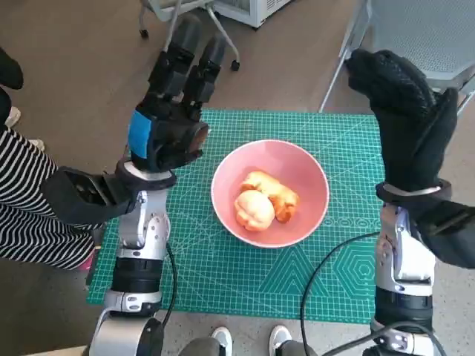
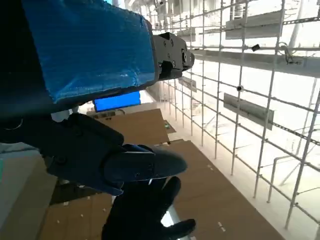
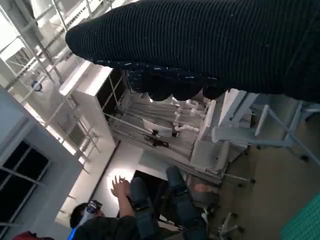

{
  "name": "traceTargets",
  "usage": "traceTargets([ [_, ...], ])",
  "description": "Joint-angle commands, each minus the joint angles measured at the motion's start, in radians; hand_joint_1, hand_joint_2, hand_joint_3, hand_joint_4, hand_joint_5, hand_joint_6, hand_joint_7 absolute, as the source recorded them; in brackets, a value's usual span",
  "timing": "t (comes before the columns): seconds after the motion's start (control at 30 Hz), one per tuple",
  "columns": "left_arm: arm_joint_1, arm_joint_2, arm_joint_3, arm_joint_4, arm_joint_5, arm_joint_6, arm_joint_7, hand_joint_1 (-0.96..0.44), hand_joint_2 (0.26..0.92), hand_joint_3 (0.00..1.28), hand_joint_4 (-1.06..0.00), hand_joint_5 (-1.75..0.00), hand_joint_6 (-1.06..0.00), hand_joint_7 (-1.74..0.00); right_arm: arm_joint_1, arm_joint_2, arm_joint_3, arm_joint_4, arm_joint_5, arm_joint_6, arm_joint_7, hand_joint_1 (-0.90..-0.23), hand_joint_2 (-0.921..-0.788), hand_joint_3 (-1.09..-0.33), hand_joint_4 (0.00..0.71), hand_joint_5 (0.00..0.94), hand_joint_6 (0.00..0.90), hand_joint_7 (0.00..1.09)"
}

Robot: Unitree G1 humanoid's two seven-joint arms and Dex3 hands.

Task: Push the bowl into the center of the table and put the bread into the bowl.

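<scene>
A pink bowl (image 1: 297, 215) stands near the middle of the green cutting mat (image 1: 223, 274). Inside it lies the bread (image 1: 266, 202), golden-brown buns lying together. My left hand (image 1: 174, 111) is raised above the mat's left side, fingers stretched upward and apart, holding nothing. My right hand (image 1: 404, 111) in the black glove is lifted over the mat's right edge, also empty with fingers up. The left wrist view looks toward a ceiling and shows my blue-taped left hand (image 2: 90, 55) and the gloved right hand (image 2: 145, 215). The right wrist view shows the glove (image 3: 210, 45) and my left hand (image 3: 160, 205).
A person in striped clothing (image 1: 26, 200) sits at the left of the table. A chair base with wheels (image 1: 193, 22) stands beyond the table, and a grey chair (image 1: 415, 30) at the far right. A person (image 3: 100, 215) shows low in the right wrist view.
</scene>
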Motion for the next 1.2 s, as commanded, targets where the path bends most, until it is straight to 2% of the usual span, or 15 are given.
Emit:
traceTargets([
  [0.03,0.006,-0.014,0.005,0.01,0.0,-0.027,-0.006,-0.68,0.921,0.37,-0.04,-0.01,-0.12,-0.02,0.001,-0.002,0.003,0.019,-0.007,0.002,0.006,-0.702,-0.921,-0.647,0.221,0.001,0.133,0.51],
  [0.43,0.01,-0.013,0.006,0.027,0.025,-0.049,-0.007,-0.66,0.921,0.37,-0.05,-0.01,-0.12,-0.02,-0.002,-0.004,0.005,0.022,-0.02,0.001,0.003,-0.71,-0.921,-0.647,0.217,0.0,0.123,0.52],
  [0.83,0.002,-0.012,0.005,0.049,0.033,-0.067,-0.021,-0.65,0.921,0.38,-0.04,-0.01,-0.11,-0.02,-0.006,0.0,0.006,0.052,-0.021,-0.011,0.004,-0.704,-0.921,-0.655,0.213,0.0,0.114,0.53],
  [1.2,0.003,-0.014,-0.011,0.047,0.057,-0.077,-0.015,-0.67,0.921,0.38,-0.04,-0.01,-0.1,-0.02,0.007,-0.002,-0.004,0.064,-0.018,-0.017,0.0,-0.695,-0.921,-0.657,0.211,0.0,0.118,0.53],
])
